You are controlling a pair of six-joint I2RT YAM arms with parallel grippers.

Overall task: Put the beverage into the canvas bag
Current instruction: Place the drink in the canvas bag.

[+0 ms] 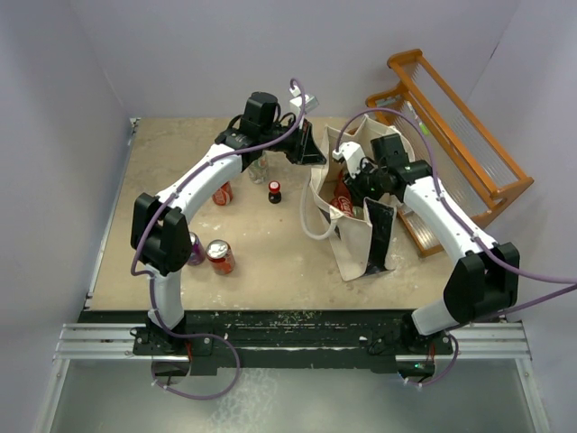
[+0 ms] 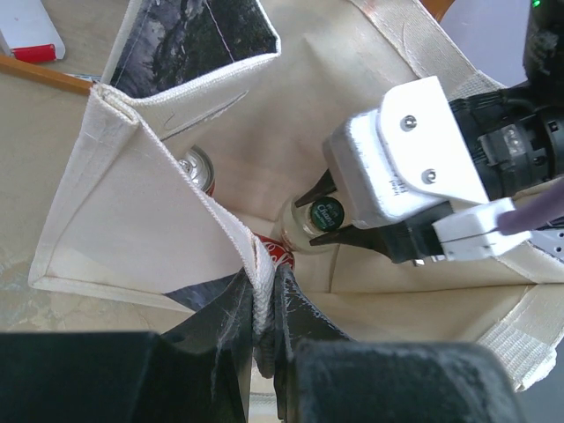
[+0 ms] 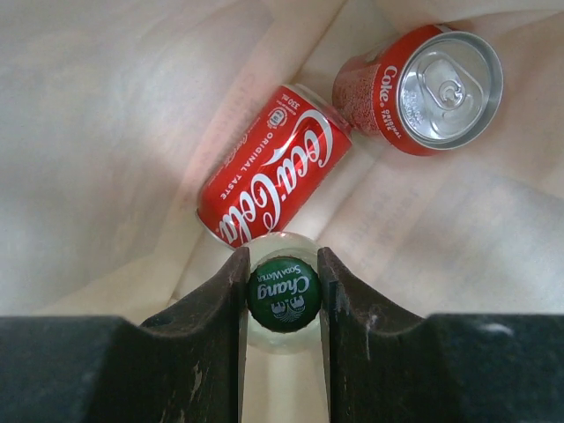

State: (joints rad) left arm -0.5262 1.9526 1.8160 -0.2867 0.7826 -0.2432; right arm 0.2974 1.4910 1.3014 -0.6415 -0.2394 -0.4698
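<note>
- The right claw (image 3: 282,264) is clenched on the beverage bottle (image 3: 283,295), a clear glass bottle with a green Chang soda-water cap; one finger presses on each side, right at the cap
- That claw and the bottle it holds are inside the open mouth of the canvas bag (image 2: 132,220), with cream cloth on every side of them
- Just beyond the right claw's fingertips, a Coca-Cola can (image 3: 273,176) lies on its side in the bag, against the bottle's shoulder
- Further beyond and to the right, a second Coke can (image 3: 423,84) turns its silver top toward the claw, close against the first can
- The left claw (image 2: 264,304) is clamped on the bag's rim, with the white stitched edge pinched between its fingers; the right claw is just ahead of it, inside the bag
- On the table (image 1: 180,153), left of the left claw, stand a small dark bottle (image 1: 274,191) and a red can (image 1: 222,192)
- Nearer the arm bases are another red can (image 1: 220,256) and a purple can (image 1: 194,248)
- An orange wooden rack (image 1: 451,126) lies beyond and right of the right claw
</note>
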